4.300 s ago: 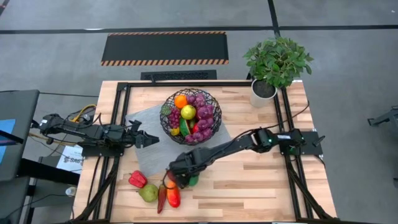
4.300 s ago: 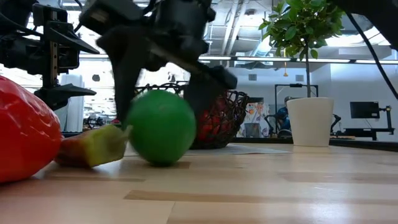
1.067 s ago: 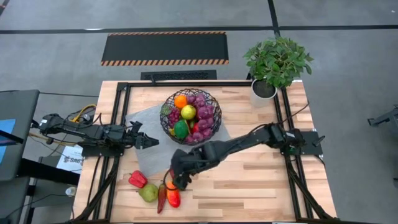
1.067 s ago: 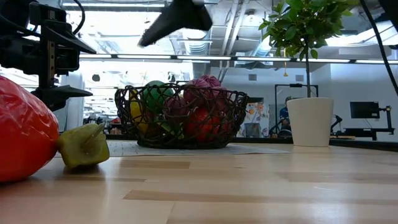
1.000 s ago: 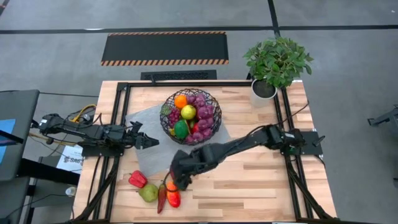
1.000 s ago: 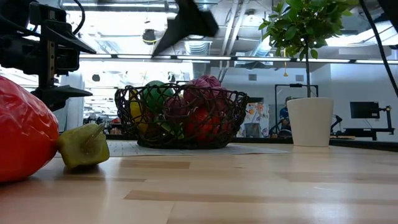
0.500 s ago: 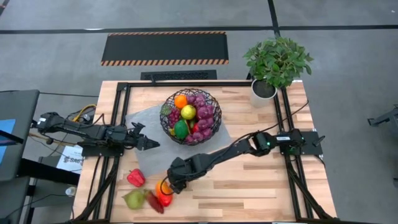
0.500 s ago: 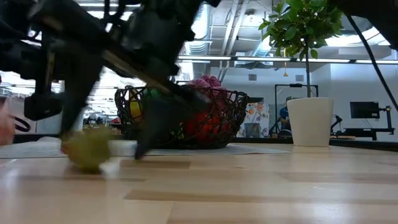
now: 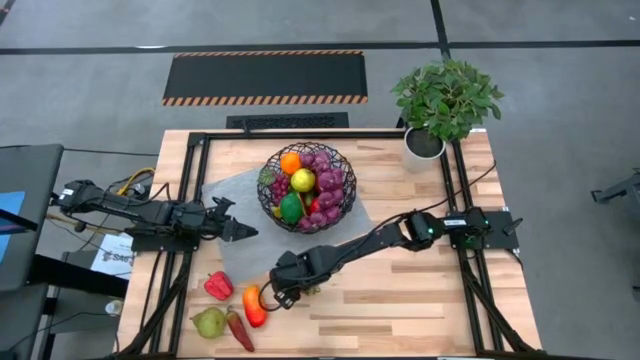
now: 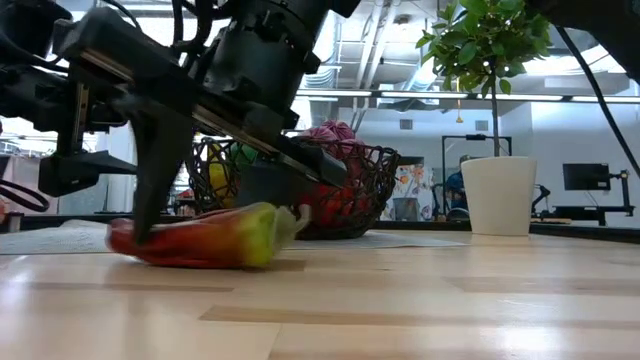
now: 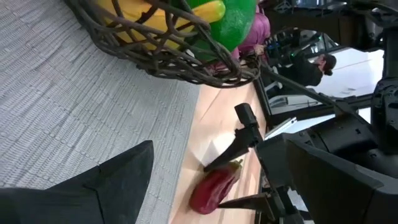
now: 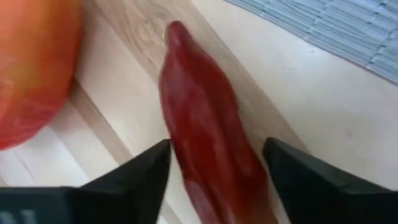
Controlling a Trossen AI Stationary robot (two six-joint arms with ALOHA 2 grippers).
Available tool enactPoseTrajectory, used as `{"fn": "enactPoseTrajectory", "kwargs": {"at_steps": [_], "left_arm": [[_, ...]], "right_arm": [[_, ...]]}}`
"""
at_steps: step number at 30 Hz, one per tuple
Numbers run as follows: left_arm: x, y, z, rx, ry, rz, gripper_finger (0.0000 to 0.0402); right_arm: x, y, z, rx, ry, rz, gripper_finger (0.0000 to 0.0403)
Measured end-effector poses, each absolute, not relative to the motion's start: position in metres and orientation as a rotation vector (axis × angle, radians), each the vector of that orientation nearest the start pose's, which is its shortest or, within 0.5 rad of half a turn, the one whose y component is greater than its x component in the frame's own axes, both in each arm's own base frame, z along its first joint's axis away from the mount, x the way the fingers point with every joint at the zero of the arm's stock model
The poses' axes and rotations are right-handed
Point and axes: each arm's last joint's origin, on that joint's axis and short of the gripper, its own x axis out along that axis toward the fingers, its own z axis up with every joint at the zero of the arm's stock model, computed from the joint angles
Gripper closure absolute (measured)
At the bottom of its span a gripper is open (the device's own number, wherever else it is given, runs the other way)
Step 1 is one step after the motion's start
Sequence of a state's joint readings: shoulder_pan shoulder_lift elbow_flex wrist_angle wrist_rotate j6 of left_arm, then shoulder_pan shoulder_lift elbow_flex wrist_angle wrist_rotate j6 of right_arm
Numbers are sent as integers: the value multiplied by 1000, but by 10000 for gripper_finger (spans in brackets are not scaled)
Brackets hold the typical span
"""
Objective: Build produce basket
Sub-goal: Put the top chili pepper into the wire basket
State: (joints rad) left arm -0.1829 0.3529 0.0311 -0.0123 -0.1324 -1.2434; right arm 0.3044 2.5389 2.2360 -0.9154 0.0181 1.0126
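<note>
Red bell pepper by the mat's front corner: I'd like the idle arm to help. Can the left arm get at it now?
Probably yes. The red bell pepper lies alone on bare wood, with nothing between it and the left arm's fingers, which are open. The right arm works close by, so collision is the risk.

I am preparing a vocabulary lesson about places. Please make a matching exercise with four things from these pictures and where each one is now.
Things:
1. orange
2. pear
3. potted plant
4. left gripper

Places:
A. at the table's far right corner
B. above the grey mat, left of the basket
C. inside the basket, at its far side
D. on the bare wood near the table's front left, by a red pepper

Pairs: 1-C, 2-D, 3-A, 4-B
</note>
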Motion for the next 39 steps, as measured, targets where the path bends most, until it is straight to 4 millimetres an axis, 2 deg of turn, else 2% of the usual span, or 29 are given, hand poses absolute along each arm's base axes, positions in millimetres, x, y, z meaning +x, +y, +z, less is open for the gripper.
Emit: {"fn": "enactPoseTrajectory", "kwargs": {"at_steps": [5, 8, 11, 17, 21, 27, 32, 36, 39], "left_arm": [[114, -17, 143, -1179, 313, 164, 56], [114, -17, 143, -1178, 312, 164, 56], [114, -17, 143, -1178, 311, 164, 56], [114, -17, 143, -1178, 310, 166, 56], [114, -17, 143, -1177, 304, 172, 56], [114, -16, 143, -1175, 297, 180, 56], [114, -16, 143, -1175, 297, 180, 56], [114, -16, 143, -1175, 297, 180, 56], [114, -16, 143, -1176, 297, 180, 56]], "right_arm": [[498, 156, 148, 668, 1210, -354, 224], [496, 153, 157, 639, 1225, -320, 279], [493, 150, 179, 627, 1192, -282, 309], [487, 128, 234, 623, 1077, -262, 305], [476, 109, 281, 616, 946, -281, 300], [465, 64, 329, 553, 761, -391, 299], [461, 18, 346, 522, 689, -483, 298], [463, -17, 342, 542, 682, -553, 292], [465, -38, 337, 552, 681, -586, 271]]}}
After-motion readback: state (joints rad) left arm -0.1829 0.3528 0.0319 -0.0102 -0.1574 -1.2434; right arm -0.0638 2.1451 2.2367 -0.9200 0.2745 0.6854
